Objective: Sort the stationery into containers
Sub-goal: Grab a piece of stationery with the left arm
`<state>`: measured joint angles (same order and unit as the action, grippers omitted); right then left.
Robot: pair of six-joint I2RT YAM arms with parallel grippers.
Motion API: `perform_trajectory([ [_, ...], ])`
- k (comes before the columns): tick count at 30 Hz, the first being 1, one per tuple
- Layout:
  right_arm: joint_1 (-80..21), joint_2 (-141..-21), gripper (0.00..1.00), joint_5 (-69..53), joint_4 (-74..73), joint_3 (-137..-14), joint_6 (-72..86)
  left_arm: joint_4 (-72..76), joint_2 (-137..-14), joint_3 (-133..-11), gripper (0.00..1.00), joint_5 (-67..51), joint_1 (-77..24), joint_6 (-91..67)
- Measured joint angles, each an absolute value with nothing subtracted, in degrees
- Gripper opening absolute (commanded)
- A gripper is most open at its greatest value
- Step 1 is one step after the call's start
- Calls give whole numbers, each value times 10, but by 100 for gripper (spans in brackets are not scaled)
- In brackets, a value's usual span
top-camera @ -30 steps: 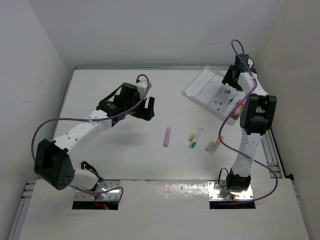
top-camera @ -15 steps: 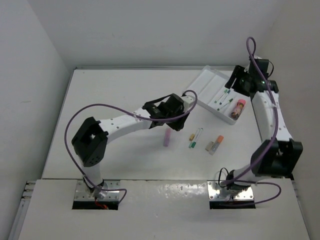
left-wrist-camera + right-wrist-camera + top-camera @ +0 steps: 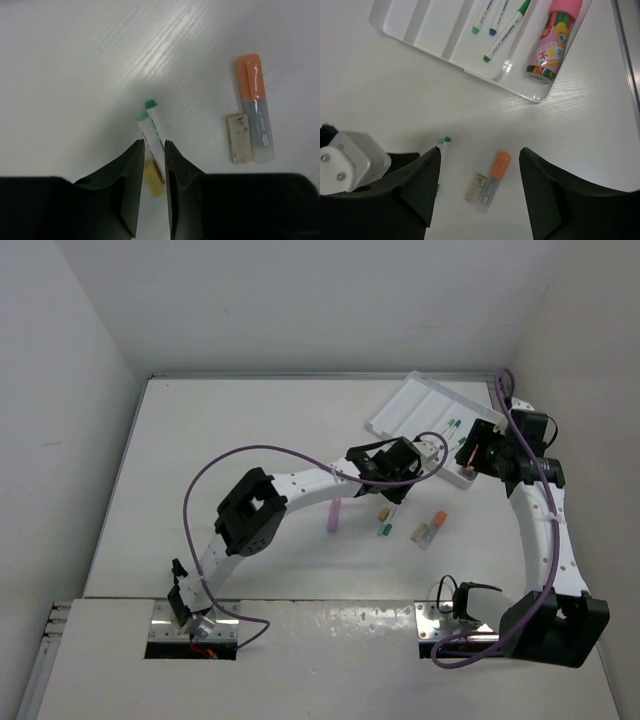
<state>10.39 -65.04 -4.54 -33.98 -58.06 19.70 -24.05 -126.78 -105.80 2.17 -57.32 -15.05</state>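
My left gripper is low over the table, nearly shut above a white pen with a green tip; a second green tip lies right beside it, and a yellow cap shows between the jaws. In the top view the left gripper leaves most of these pens in view. An orange-capped marker and a beige eraser lie side by side in front of my right gripper, which hangs open at the tray's near corner. The lilac stick lies left of the pens. The white tray holds three green- and blue-tipped pens and a pink tube.
The tray sits at the far right of the table, close to the right wall. A metal rail runs along the table's right edge. The left arm stretches across the middle of the table, above the lilac stick.
The left arm swung right from the table's middle to the pens and its jaws closed most of the way above the white pen. The right gripper drew back from over the tray toward the orange marker.
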Motion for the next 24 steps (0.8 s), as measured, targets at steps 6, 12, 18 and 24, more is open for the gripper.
perform_trajectory([
  [6, 120, -645, 63, -50, -332, -560, 199, -256, -1323, -1105, 31, 48, -574, -138],
  [12, 130, -645, 63, -59, -327, -559, 206, -272, -1343, -1108, 34, 58, -569, -129],
  [18, 130, -646, 63, -65, -326, -559, 207, -270, -1349, -1109, 34, 54, -566, -127],
  [24, 130, -647, 63, -67, -326, -559, 207, -268, -1351, -1110, 35, 51, -566, -127],
])
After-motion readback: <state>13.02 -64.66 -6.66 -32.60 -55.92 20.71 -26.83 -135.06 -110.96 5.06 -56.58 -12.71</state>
